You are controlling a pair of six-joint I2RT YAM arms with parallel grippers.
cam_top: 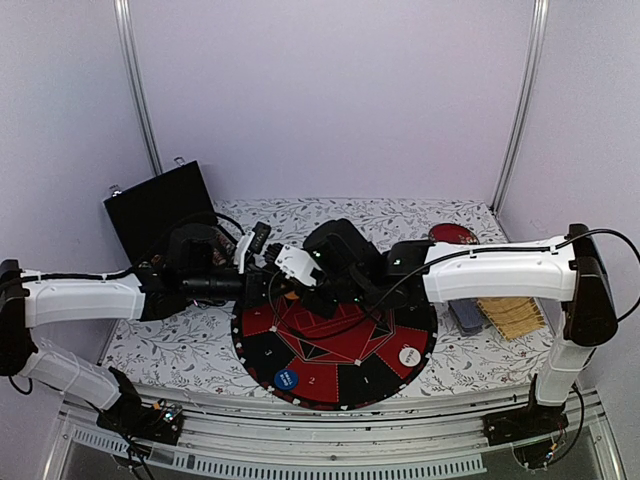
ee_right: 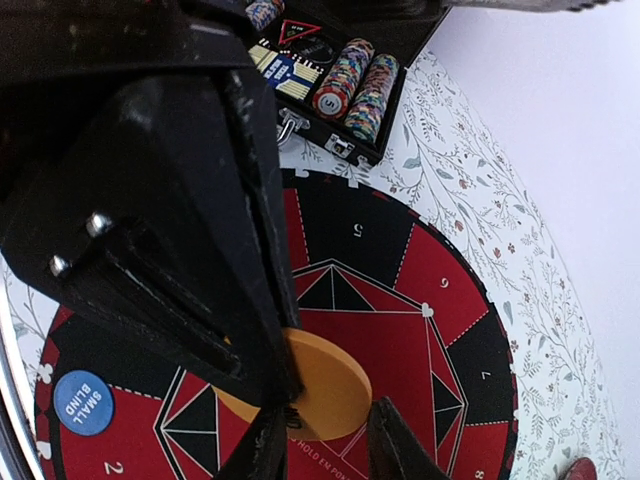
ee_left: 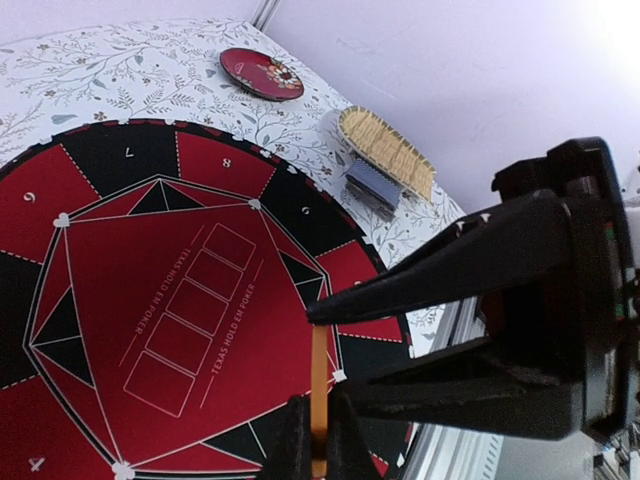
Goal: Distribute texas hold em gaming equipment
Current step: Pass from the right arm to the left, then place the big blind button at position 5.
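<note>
Orange disc (ee_right: 325,392) rim pinched in left jaws, right jaws close beside

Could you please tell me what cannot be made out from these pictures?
Left wrist view: the orange disc shows edge-on only, its face unseen.
Top view: the meeting arms hide that disc.
Right wrist view: the bottom edge cuts off whether the right tool grips it.
Top view: lettering on the white disc is too small.

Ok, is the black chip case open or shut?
Open. The black chip case has its lid raised, and rows of striped poker chips lie exposed inside.
</note>
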